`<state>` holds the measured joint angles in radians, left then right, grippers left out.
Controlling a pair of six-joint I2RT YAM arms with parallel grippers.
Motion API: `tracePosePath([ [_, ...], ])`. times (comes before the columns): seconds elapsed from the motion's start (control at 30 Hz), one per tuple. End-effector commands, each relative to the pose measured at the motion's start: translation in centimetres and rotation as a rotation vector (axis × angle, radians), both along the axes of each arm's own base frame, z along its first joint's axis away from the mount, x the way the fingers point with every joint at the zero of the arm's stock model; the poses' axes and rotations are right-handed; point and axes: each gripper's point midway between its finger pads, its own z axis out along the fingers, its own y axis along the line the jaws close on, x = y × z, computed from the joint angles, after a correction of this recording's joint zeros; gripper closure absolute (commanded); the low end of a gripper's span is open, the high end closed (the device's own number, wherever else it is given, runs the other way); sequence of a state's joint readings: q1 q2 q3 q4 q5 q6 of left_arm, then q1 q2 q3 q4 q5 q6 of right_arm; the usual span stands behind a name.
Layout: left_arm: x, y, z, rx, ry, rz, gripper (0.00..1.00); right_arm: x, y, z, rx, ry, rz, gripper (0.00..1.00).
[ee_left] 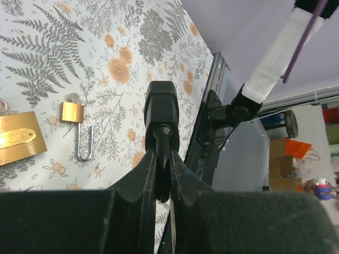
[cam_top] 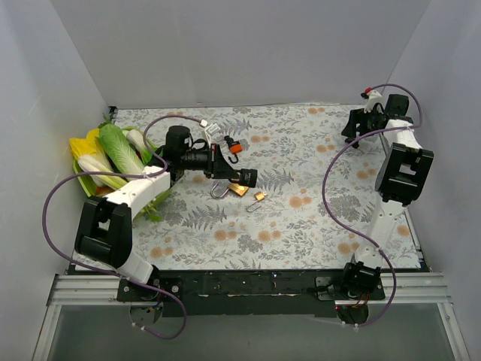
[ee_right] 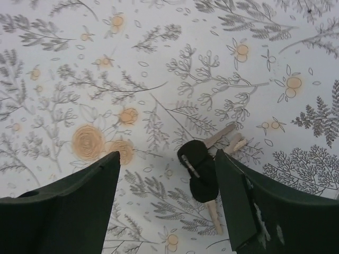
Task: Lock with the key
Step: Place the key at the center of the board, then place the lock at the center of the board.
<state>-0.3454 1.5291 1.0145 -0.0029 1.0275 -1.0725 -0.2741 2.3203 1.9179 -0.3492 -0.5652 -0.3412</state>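
- Brass, the small padlock (ee_left: 72, 112) lies on the floral cloth (ee_left: 63, 47) mid-table, just beside a larger brass padlock (ee_left: 18, 137).
- Clenched on a black-headed key (ee_left: 161, 103), the left gripper (ee_left: 163, 159) sits near the small padlock; the key's blade is hidden.
- The left wrist view shows the small shackle sprung open, and it crops the larger brass padlock at its edge.
- Spread wide, the right gripper (ee_right: 168, 159) hangs over a bunch of keys (ee_right: 200, 169), which the top view shows just below its fingers.
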Motion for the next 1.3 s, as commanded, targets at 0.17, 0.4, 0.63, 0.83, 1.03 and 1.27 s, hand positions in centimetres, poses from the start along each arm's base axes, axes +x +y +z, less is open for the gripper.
tracePosePath([
  [0.17,-1.7,-2.8,2.7,-0.045,0.133,-0.078,1.0,-10.9,14.2,15.2,-0.105,-0.307,0.485,0.2],
  [0.4,-2.9,-3.8,2.6,-0.037,0.221,-0.104,1.0,-22.7,25.0,17.6,-0.12,-0.359,0.754,0.09],
  [0.63,-1.9,-4.2,2.1,0.038,0.235,-0.018,1.0,-26.5,27.3,19.8,0.049,-0.384,0.8,0.05],
  [0.83,-3.0,-6.0,1.9,0.084,0.208,-0.032,1.0,-28.8,29.2,17.3,-0.057,-0.336,0.922,0.04],
  [1.03,-3.8,-6.8,2.3,0.069,0.238,-0.059,1.0,-31.2,31.0,15.4,-0.129,-0.358,0.98,0.03],
  [1.27,-4.2,-7.0,3.2,0.033,0.25,-0.075,1.0,-33.1,32.6,13.3,-0.163,-0.34,1.029,0.02],
])
